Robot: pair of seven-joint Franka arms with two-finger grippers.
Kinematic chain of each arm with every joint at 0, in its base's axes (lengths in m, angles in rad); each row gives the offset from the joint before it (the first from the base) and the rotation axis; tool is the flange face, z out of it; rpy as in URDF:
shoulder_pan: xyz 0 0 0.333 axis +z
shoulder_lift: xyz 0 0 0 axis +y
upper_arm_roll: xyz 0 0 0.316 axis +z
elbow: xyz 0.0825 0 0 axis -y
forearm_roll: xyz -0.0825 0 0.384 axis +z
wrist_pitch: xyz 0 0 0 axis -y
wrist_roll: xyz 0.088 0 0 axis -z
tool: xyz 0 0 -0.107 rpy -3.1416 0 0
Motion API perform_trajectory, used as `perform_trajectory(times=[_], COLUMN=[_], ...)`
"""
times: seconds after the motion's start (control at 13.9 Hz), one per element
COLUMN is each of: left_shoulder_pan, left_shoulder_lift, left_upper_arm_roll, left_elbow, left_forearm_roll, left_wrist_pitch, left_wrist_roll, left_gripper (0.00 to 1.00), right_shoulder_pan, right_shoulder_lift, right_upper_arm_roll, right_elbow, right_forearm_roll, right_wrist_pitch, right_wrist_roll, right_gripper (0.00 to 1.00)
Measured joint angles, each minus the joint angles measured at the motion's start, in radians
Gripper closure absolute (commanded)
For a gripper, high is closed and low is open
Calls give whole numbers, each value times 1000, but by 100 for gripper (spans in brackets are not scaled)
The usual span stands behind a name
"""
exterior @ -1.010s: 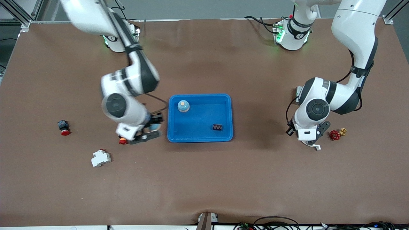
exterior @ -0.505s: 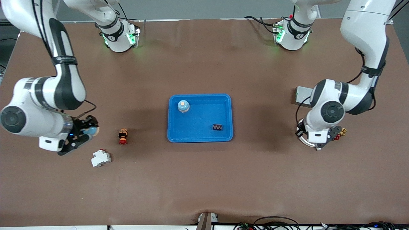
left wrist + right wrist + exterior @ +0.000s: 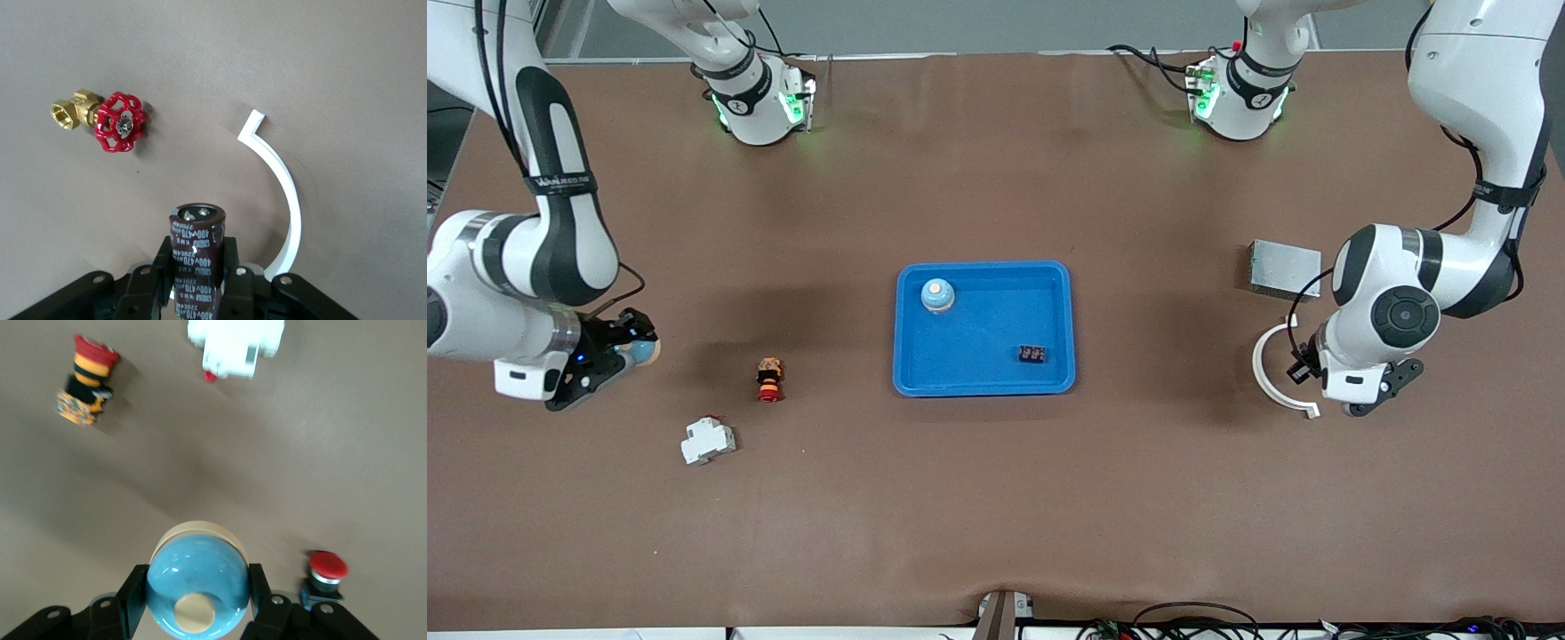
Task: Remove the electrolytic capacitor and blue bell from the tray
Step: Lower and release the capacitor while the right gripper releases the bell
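Observation:
My right gripper (image 3: 609,357) is shut on a blue bell with a cream base (image 3: 643,349), held over the table at the right arm's end; the right wrist view shows the bell (image 3: 197,583) between the fingers (image 3: 131,592). My left gripper (image 3: 1371,397) is shut on a dark brown capacitor (image 3: 197,250), held upright over the table at the left arm's end; the capacitor is hidden in the front view. A blue tray (image 3: 1058,313) at the table's middle holds a second blue bell (image 3: 937,295) and a small black part (image 3: 1032,355).
A white curved strip (image 3: 1267,373) and a grey box (image 3: 1284,268) lie by my left gripper, with a red-handled brass valve (image 3: 119,122) below it. A small painted figure (image 3: 769,380), a white breaker (image 3: 708,440) and a red push button (image 3: 325,577) lie near my right gripper.
My right arm swung away from the tray toward its end of the table with the bell. My left arm moved toward its end with the capacitor, uncovering the white strip and grey box.

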Motion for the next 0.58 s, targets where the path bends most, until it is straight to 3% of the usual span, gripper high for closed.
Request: perform_trajectory(times=[0.29,0.58], left_shoulder_pan=[33,55], left_shoulder_lift=[24,66], left_upper_arm_roll=[0,0], left_elbow=[-24,-37], left_forearm_roll=[1,38], left_wrist_pitch=[17,31], left_wrist_roll=[21,23], left_gripper=[100,100], right_shoulder_pan=[0,0], right_shoulder_lift=[-34,-33], right_upper_arm_roll=[7,12], right_elbow=[-203,-247], right_forearm_roll=[0,0], right_wrist_pitch=[200,256], right_wrist_roll=[0,1], right_gripper=[90,89])
